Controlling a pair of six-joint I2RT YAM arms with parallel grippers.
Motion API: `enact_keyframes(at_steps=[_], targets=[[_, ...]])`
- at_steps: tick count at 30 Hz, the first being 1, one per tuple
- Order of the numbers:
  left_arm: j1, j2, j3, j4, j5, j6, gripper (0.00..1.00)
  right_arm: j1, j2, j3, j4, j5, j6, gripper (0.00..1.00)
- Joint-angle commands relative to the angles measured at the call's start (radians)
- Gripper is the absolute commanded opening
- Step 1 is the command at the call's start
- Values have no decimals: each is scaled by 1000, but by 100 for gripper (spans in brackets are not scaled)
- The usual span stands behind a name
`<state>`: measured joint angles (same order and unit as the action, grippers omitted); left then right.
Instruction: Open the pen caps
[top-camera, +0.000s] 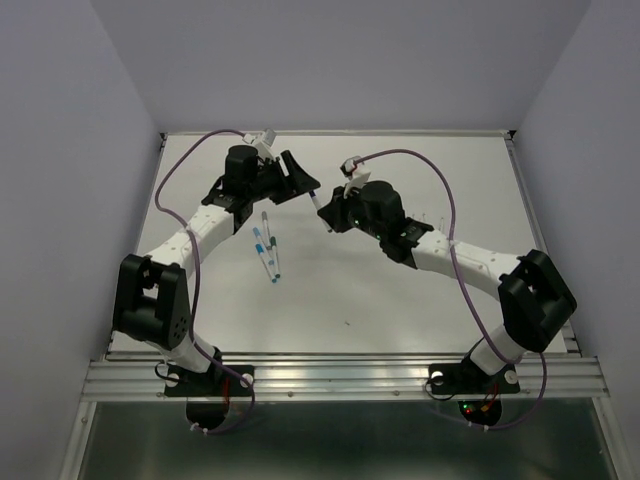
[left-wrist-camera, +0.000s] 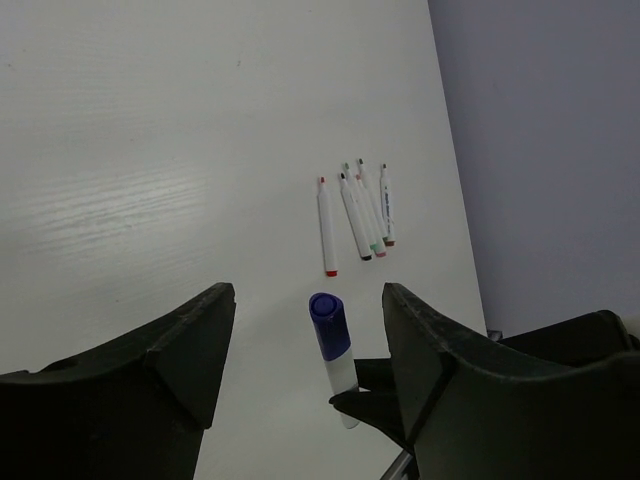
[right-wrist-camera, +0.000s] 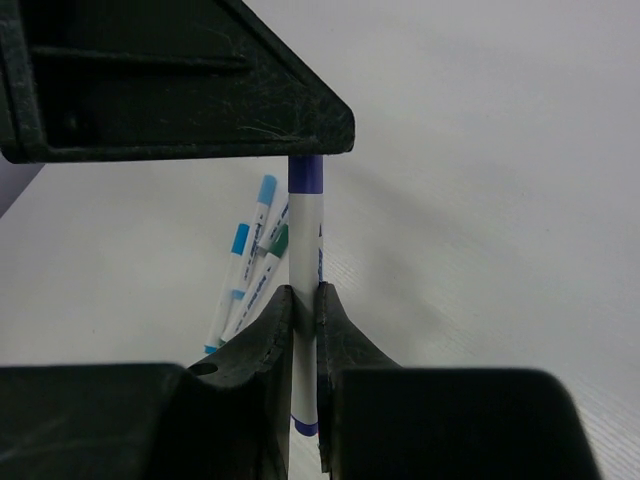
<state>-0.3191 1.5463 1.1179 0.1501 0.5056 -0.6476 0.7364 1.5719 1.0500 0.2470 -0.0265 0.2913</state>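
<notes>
My right gripper (right-wrist-camera: 304, 295) is shut on the white barrel of a pen (right-wrist-camera: 305, 255) and holds it above the table. The pen's dark blue cap (left-wrist-camera: 328, 325) points toward my left gripper (left-wrist-camera: 310, 320). That gripper is open, with a jaw on either side of the cap and touching neither side. In the top view the pen (top-camera: 318, 200) spans the gap between the left gripper (top-camera: 300, 180) and the right gripper (top-camera: 330, 218). Several capped pens (top-camera: 268, 250) with blue, light blue and green caps lie on the table; they also show in the right wrist view (right-wrist-camera: 250, 270).
Several pens with bare coloured tips (left-wrist-camera: 360, 210) lie side by side near the table's right edge. The white table (top-camera: 400, 290) ends at walls on the left, back and right. No loose caps show.
</notes>
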Motion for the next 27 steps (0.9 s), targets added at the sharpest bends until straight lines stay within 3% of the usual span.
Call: enact_keyframes(at_steps=[1, 4, 7, 10, 11, 13, 19, 27], targets=[[-12, 1, 56, 49, 28, 2, 69, -12, -15, 38, 97, -24, -1, 1], [-15, 8, 66, 49, 34, 0, 61, -12, -7, 48, 97, -23, -4, 1], [-17, 11, 72, 49, 37, -3, 45, -12, 2, 54, 97, -24, -7, 1], [-17, 11, 72, 52, 39, -4, 25, -12, 8, 54, 97, -23, -7, 1], [-17, 11, 74, 52, 42, -3, 12, -12, 10, 54, 95, -23, -6, 1], [-17, 11, 72, 54, 42, -1, 0, -12, 11, 54, 97, -26, -9, 1], [-5, 29, 105, 33, -30, 8, 0, -23, 42, 59, 37, -173, -12, 1], [151, 92, 229, -3, -122, 16, 0, -23, -30, -115, 26, -472, 37, 1]])
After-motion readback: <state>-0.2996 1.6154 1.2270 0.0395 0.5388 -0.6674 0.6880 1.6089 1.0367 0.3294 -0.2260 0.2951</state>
